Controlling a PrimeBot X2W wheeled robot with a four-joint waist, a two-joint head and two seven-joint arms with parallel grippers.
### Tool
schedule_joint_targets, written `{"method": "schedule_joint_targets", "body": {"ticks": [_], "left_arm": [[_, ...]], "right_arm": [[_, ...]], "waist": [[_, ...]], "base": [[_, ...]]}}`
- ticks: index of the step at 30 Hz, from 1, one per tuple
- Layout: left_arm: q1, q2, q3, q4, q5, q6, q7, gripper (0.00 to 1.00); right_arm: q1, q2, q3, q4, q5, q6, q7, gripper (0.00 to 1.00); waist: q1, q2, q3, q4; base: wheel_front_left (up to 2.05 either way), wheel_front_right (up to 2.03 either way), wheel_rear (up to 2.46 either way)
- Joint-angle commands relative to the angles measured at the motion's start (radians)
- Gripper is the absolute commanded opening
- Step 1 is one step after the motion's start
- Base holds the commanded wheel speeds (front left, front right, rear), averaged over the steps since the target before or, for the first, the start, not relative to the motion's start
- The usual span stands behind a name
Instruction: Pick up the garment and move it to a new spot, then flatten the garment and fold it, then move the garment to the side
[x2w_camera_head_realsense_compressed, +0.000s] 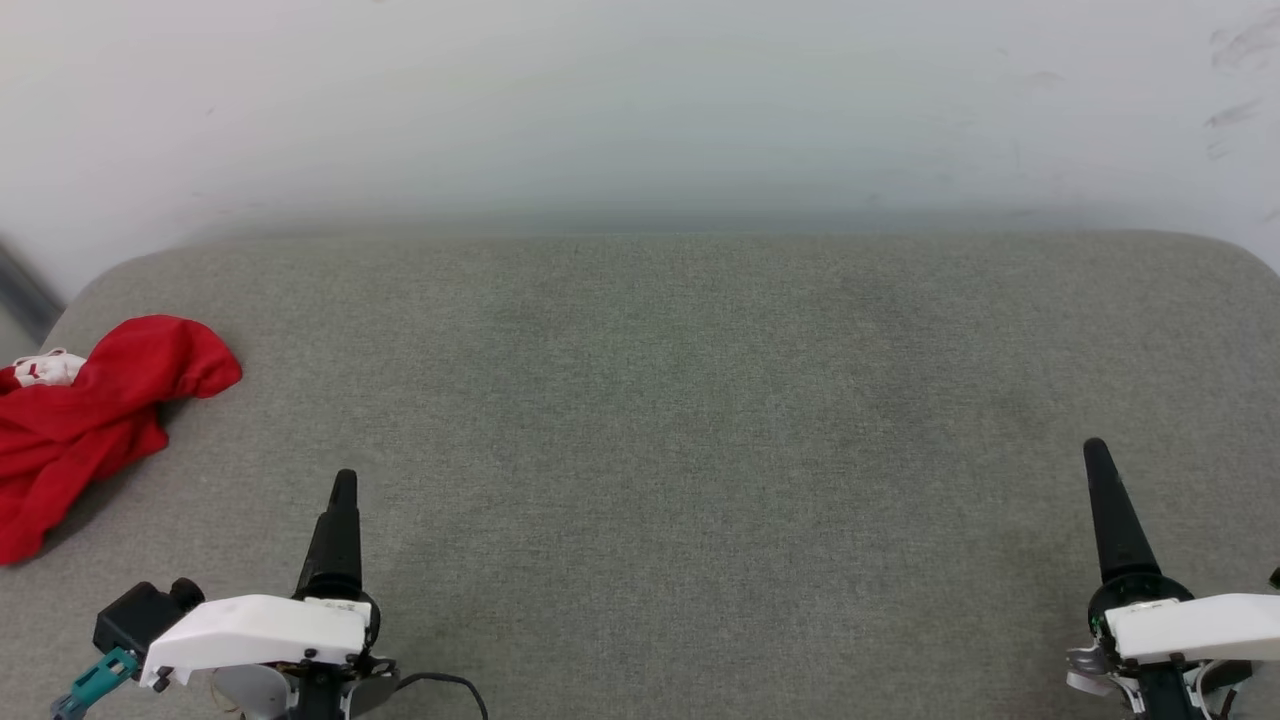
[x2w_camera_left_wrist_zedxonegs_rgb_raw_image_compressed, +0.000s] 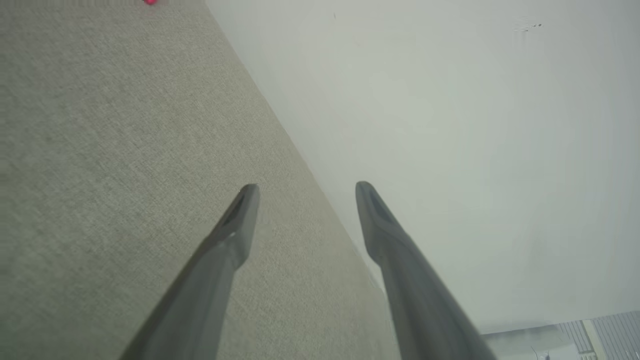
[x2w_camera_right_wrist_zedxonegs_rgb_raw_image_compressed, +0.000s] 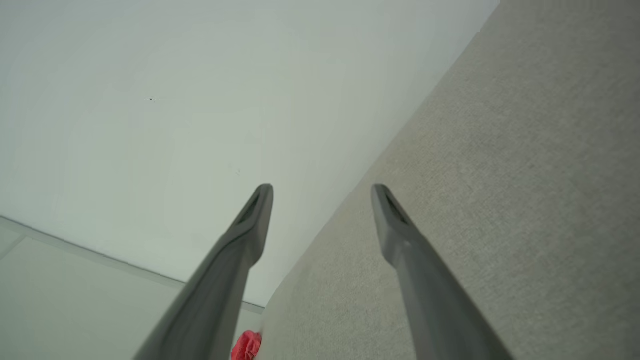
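Lying crumpled at the left edge of the bench (x2w_camera_head_realsense_compressed: 700, 400), the garment (x2w_camera_head_realsense_compressed: 90, 420) sits ahead and left of the left end effector (x2w_camera_head_realsense_compressed: 343, 490), the nearer one, far from the right end effector (x2w_camera_head_realsense_compressed: 1097, 450); both have fingers spread apart, holding nothing.

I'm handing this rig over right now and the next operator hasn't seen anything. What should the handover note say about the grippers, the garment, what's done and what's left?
Grippers: the left gripper is open and empty at the near left. The right gripper is open and empty at the near right.
Things: the red garment lies bunched at the far left edge of the grey fabric surface, touching neither gripper and nearer the left one.
Done: nothing that shows; the garment is neither flat nor folded.
Left: pick it up, move it to a new spot, flatten it, fold it, then set it aside.
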Motion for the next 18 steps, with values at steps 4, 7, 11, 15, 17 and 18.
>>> {"method": "schedule_joint_targets", "body": {"ticks": [4,7,11,15,17,18], "left_arm": [[0.000,0.003,-0.016,-0.041,0.110,0.033,-0.022,1.00],[0.005,0.003,-0.025,-0.051,0.167,0.047,-0.033,1.00],[0.015,0.003,-0.039,-0.055,0.241,0.058,-0.047,1.00],[0.020,0.003,-0.050,-0.059,0.308,0.065,-0.061,1.00],[0.023,0.003,-0.055,-0.062,0.341,0.068,-0.068,1.00],[0.025,0.003,-0.057,-0.063,0.356,0.070,-0.071,1.00]], "right_arm": [[0.004,-0.001,0.016,-0.044,-0.125,0.000,-0.023,1.00],[0.010,-0.001,0.021,-0.056,-0.189,0.000,-0.034,1.00],[0.018,-0.001,0.029,-0.069,-0.276,0.000,-0.048,1.00],[0.026,-0.001,0.037,-0.078,-0.350,0.000,-0.063,1.00],[0.030,-0.001,0.039,-0.080,-0.382,0.000,-0.069,1.00],[0.032,-0.001,0.040,-0.080,-0.397,0.000,-0.072,1.00]], "waist": [[0.0000,0.0000,0.001,0.000],[0.0000,0.0000,0.001,0.000],[0.0000,0.0000,0.001,0.000],[0.0000,0.0000,0.001,0.000],[0.0000,0.0000,0.000,0.000],[0.0000,0.0000,0.001,0.000]], "base": [[0.00,0.00,0.00],[0.00,0.00,0.00],[0.00,0.00,0.00],[0.00,0.00,0.00],[0.00,0.00,0.00],[0.00,0.00,0.00]]}}
